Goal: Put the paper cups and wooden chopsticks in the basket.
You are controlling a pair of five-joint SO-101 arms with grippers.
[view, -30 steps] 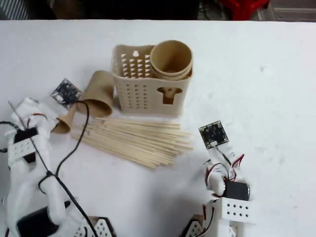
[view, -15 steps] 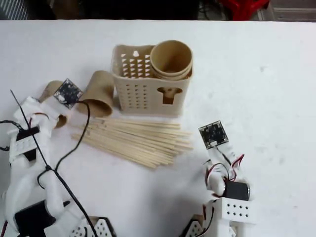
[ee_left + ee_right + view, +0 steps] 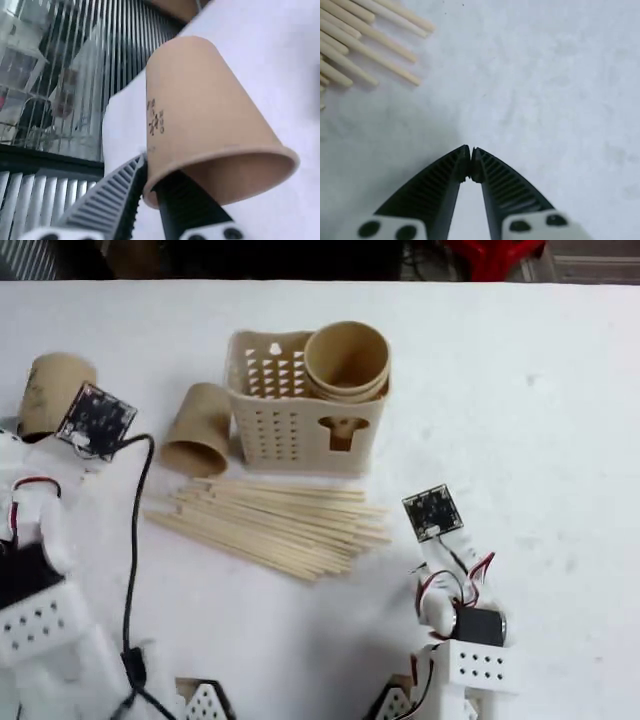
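A cream perforated basket point(image 3: 262, 422) stands at the table's middle back with stacked paper cups point(image 3: 347, 362) inside its right end. Another paper cup point(image 3: 198, 430) lies on its side against the basket's left wall. A pile of wooden chopsticks point(image 3: 270, 523) lies in front of the basket; their ends point(image 3: 380, 40) show in the right wrist view. My left gripper point(image 3: 150, 175) is shut on the rim of a third paper cup point(image 3: 200, 115), lifted at the far left point(image 3: 50, 390). My right gripper point(image 3: 470, 165) is shut with nothing in it, low over bare table right of the chopsticks.
The white table point(image 3: 520, 420) has free room on its right half. A black cable point(image 3: 135, 540) trails from the left arm across the table's left front. Window bars point(image 3: 60, 75) and room clutter lie beyond the table's far edge.
My left arm has lifted the paper cup from beside the lying cup and carried it up and to the far left. The right arm has not moved.
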